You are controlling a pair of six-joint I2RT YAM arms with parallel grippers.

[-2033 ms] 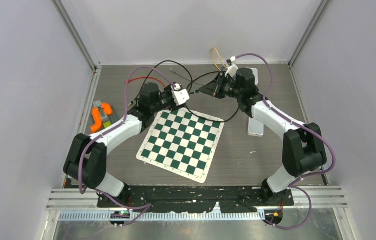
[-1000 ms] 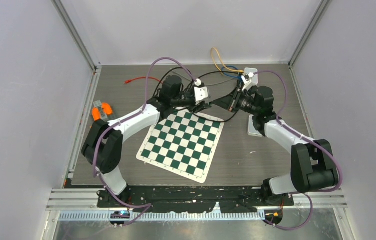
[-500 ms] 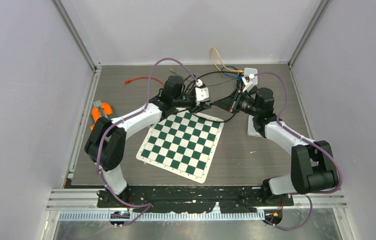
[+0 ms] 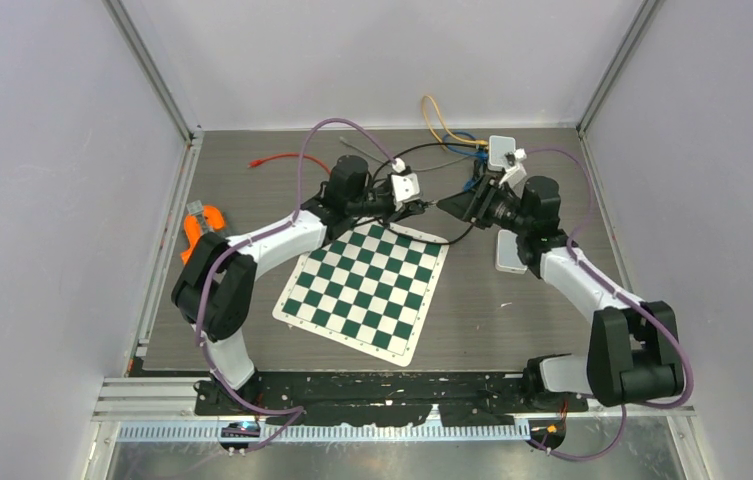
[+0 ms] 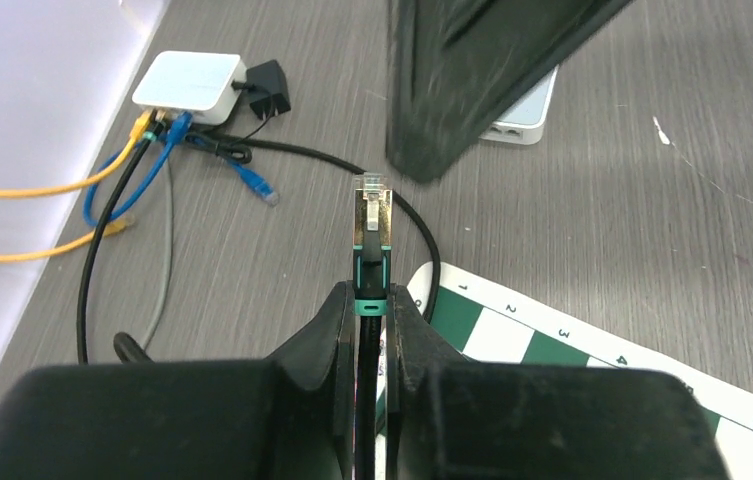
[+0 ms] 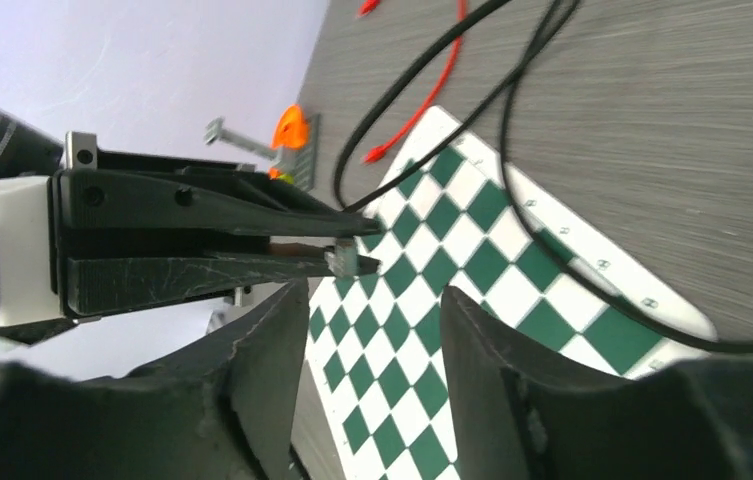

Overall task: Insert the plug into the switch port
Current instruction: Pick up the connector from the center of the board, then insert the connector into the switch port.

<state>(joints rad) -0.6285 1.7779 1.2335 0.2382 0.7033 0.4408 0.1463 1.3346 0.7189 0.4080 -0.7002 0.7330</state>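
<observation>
Left gripper (image 5: pixel 369 300) is pinching the plug (image 5: pixel 370 215) by its green boot, with the clear tip poking straight ahead over the far edge of the chessboard mat (image 5: pixel 552 340). Right gripper (image 6: pixel 372 295) has its jaws spread, holds nothing and sits just past the plug tip, so I'd get it out of the lane first. Switch (image 5: pixel 192 85) is the little white box by the table's (image 5: pixel 652 230) far edge, toward the far right corner and well apart from the plug. I'd turn the wrist to face its cable side and square up beside the blue cables (image 5: pixel 240 172) and yellow cables (image 5: pixel 32 190). Then push in slow and straight. Can't tell which port is free.
</observation>
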